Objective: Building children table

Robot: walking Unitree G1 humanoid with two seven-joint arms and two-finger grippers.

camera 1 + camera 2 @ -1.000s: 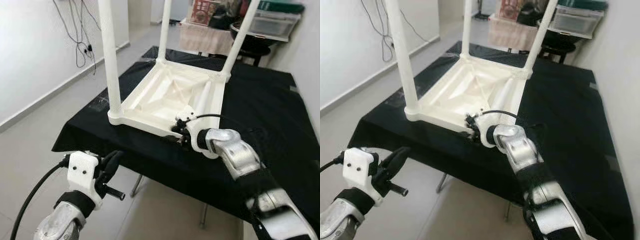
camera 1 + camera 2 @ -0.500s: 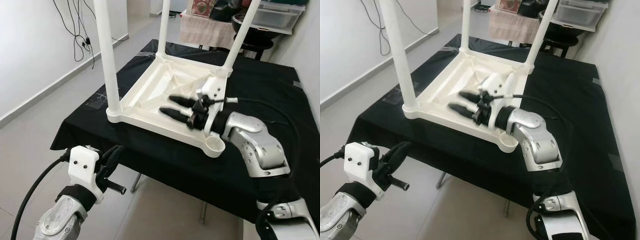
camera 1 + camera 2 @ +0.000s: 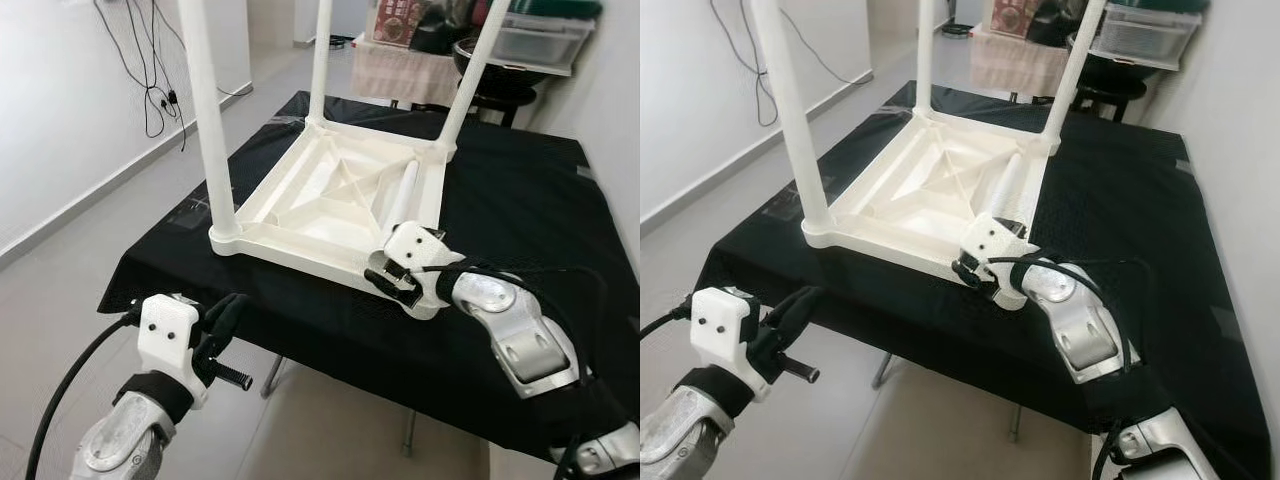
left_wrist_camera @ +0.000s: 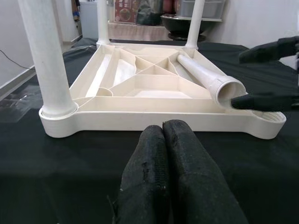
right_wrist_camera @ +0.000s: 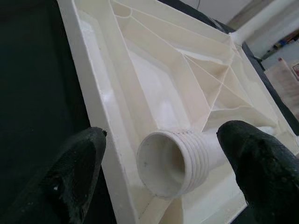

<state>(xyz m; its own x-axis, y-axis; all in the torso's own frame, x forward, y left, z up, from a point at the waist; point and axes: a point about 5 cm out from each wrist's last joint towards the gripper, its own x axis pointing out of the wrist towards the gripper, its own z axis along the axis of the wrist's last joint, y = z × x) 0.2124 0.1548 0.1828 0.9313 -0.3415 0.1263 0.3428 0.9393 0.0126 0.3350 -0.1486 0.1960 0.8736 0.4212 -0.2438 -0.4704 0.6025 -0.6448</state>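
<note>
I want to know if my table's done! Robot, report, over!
Right gripper open around the loose leg's threaded end. Left gripper shut, idle at the near edge of the black table. Three legs up on the upturned tabletop; fourth lying inside. Nothing blocking.

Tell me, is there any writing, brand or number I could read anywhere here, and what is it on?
None can be read.
The red box at the far end of the room has print on it, too small and blurred to make out.
The white table, its legs and both arms carry no visible lettering.
</note>
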